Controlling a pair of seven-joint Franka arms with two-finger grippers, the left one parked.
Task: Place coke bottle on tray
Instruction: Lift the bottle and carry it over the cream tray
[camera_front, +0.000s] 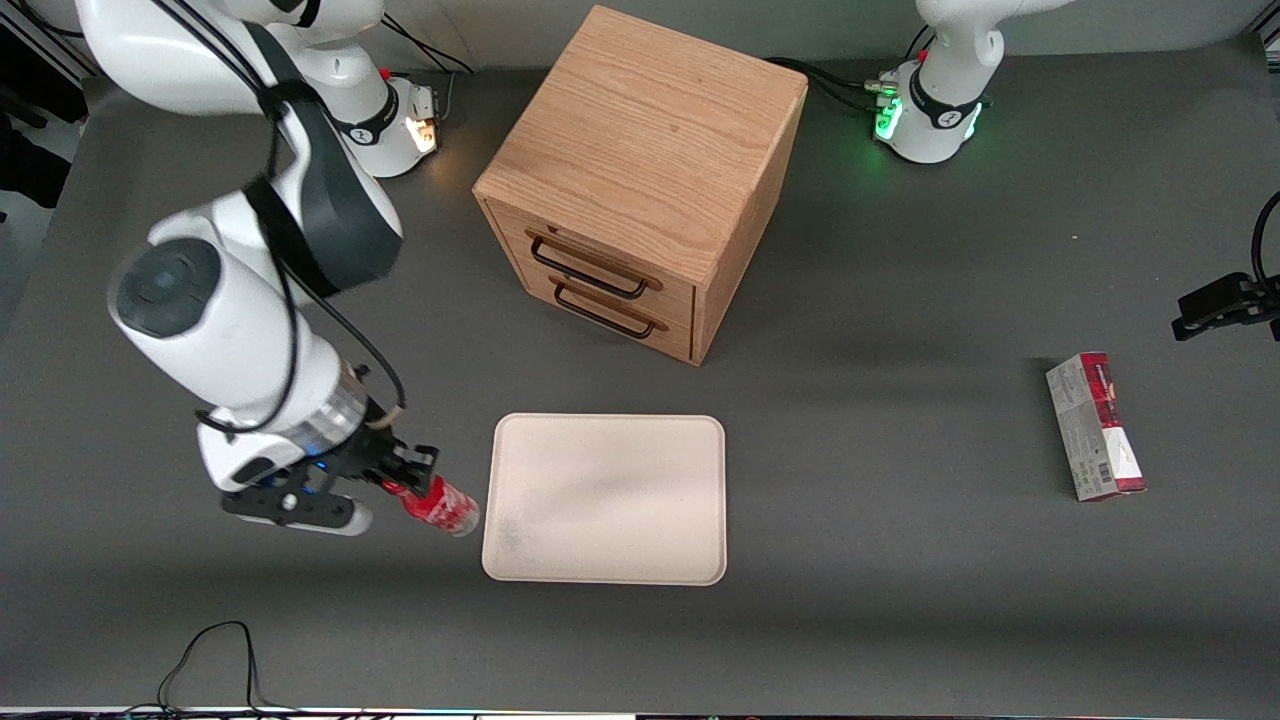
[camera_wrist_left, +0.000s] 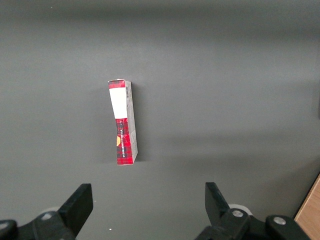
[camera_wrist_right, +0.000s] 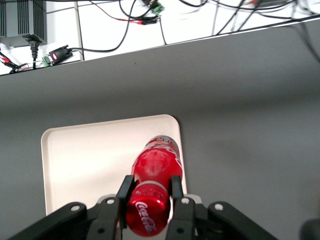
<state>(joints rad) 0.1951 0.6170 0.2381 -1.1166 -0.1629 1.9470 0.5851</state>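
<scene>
The coke bottle (camera_front: 440, 503) is held in the tool (camera_front: 408, 480), whose two fingers (camera_wrist_right: 124, 189) clamp its neck just below the red cap, as the right wrist view shows. It is tilted with its silvery base pointing toward the tray (camera_front: 606, 560). In the front view the base sits just beside the tray's rim on the working arm's end, apparently not yet over the tray floor; the bottle is lifted well off the surface (camera_front: 900, 560).

The tray is bare, so the target is open. The likely trouble is the raised rim: if the bottle travels too low, its base could catch the edge and push the tray along or lever the bottle out of the grip. The hold is near the cap only, so the heavier body may swing or slip. Let go while tilted, a round bottle could roll across the tray or off it.

The wooden cabinet (camera_front: 640, 170) and the red-and-grey carton (camera_front: 1095, 427) stand well apart from this path
</scene>
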